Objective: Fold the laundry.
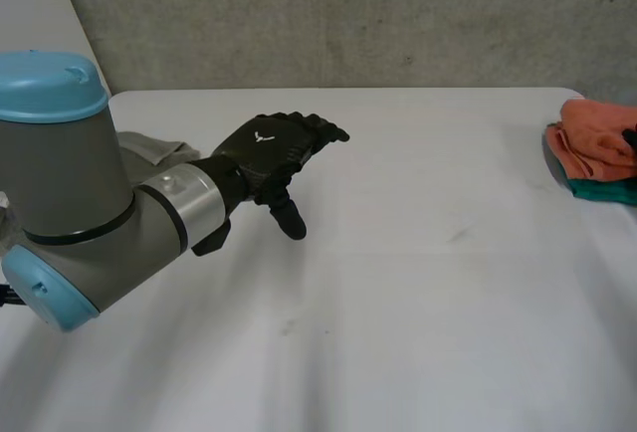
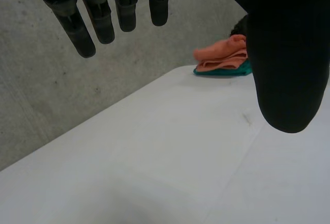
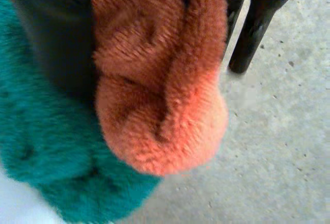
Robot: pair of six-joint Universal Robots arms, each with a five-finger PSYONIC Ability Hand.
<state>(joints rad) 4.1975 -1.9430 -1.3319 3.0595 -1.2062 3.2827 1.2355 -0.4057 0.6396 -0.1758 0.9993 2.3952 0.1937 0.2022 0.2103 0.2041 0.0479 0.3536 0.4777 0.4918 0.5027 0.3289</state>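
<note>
Orange towel (image 1: 597,138) sits folded atop a teal towel (image 1: 602,191) at the table's (image 1: 398,303) right edge — your right hand (image 3: 255,28) is at that stack, and I cannot tell its hold. Left hand (image 1: 269,148) hovers empty, fingers relaxed. That fold looks done — I'd say next you reach for the pale cloth (image 1: 149,145) by your left arm.

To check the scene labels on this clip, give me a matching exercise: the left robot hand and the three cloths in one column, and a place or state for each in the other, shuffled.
Column one:
1. left robot hand
2. orange cloth
3. teal cloth
4. grey cloth

Column two:
A. under the orange cloth
B. open, holding nothing
C. beside the left arm
D. lying on top, at the right edge of the table

Pairs: 1-B, 2-D, 3-A, 4-C.
</note>
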